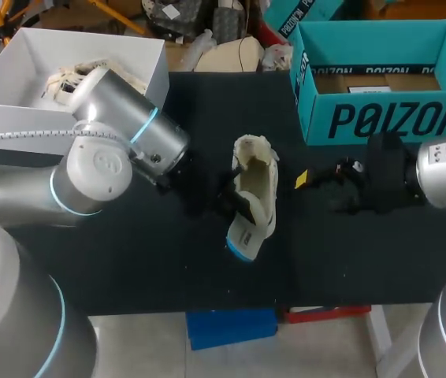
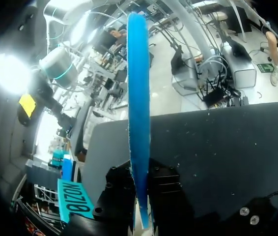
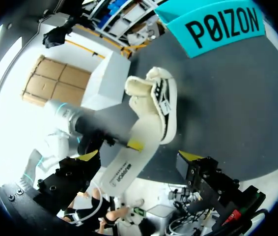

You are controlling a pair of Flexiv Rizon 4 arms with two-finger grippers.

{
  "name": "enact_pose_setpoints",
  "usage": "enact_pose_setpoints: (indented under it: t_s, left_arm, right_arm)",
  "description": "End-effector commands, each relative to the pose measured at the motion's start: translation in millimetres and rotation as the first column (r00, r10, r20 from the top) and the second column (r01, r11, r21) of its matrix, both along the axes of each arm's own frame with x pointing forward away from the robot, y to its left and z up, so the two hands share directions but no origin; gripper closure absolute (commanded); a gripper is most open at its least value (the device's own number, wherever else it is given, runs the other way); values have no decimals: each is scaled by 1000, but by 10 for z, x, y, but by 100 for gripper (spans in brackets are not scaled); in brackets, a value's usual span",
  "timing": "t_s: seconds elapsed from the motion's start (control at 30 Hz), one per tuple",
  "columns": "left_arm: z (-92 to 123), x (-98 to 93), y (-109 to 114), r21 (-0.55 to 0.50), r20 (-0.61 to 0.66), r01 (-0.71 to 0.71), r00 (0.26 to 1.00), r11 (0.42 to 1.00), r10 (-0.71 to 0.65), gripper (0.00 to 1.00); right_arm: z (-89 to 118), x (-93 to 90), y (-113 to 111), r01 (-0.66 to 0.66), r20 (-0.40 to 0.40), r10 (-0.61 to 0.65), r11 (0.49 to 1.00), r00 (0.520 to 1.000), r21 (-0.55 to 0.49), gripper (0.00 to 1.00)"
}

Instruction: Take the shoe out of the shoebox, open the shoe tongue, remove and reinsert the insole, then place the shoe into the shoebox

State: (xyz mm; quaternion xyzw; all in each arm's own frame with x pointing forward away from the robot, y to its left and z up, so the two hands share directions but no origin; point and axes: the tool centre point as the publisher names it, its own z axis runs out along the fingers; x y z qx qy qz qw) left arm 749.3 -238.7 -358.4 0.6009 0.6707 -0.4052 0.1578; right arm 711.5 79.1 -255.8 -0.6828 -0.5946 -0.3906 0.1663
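Note:
A cream shoe (image 1: pixel 258 185) (image 3: pixel 156 96) lies on the black table mat (image 1: pixel 128 252), toe pointing away from me. Its insole (image 1: pixel 241 240) (image 3: pixel 126 162), white on top and blue underneath, slants out of the shoe's opening toward the front edge. My left gripper (image 1: pixel 221 203) (image 2: pixel 141 196) is shut on the insole (image 2: pixel 138 113), which stands edge-on between its fingers. My right gripper (image 1: pixel 317 177) (image 3: pixel 139 156) hovers to the right of the shoe, open and holding nothing, with the insole ahead of it. The teal shoebox (image 1: pixel 380 71) (image 3: pixel 222 24) stands open at the back right.
A white box (image 1: pixel 73 79) with pale contents sits at the back left, behind my left arm. Bare mat lies in front of the shoe and between the shoe and the teal shoebox (image 2: pixel 75 199).

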Motion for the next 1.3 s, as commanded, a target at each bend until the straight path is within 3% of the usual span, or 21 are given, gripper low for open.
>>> enact_pose_setpoints:
  t_s: [0.03,0.83,1.0,1.03,1.07,1.17,1.3]
  left_arm:
    - [-65,158,-108,43,0,13,1000,999,-13,100]
    - [-276,714,-267,93,29,-84,996,992,82,100]
    - [-221,732,-204,115,25,-128,992,985,126,51]
    - [-199,719,-188,115,28,-125,992,985,123,34]
    - [-169,699,-173,114,29,-125,992,986,122,29]
    - [-97,637,-120,107,21,-130,991,986,129,27]
    - [-24,535,-24,99,19,-127,992,987,126,34]
  right_arm:
    - [13,-3,-11,-2,-2,2,1000,1000,0,0]
    - [13,-3,-11,-2,-2,2,1000,1000,0,0]
    - [13,-3,-11,-2,-2,2,1000,1000,0,0]
    - [13,-3,-11,-2,-2,2,1000,1000,0,0]
    - [13,-3,-11,-2,-2,2,1000,1000,0,0]
    - [13,-3,-11,-2,-2,2,1000,1000,0,0]
    - [13,-3,-11,-2,-2,2,1000,1000,0,0]
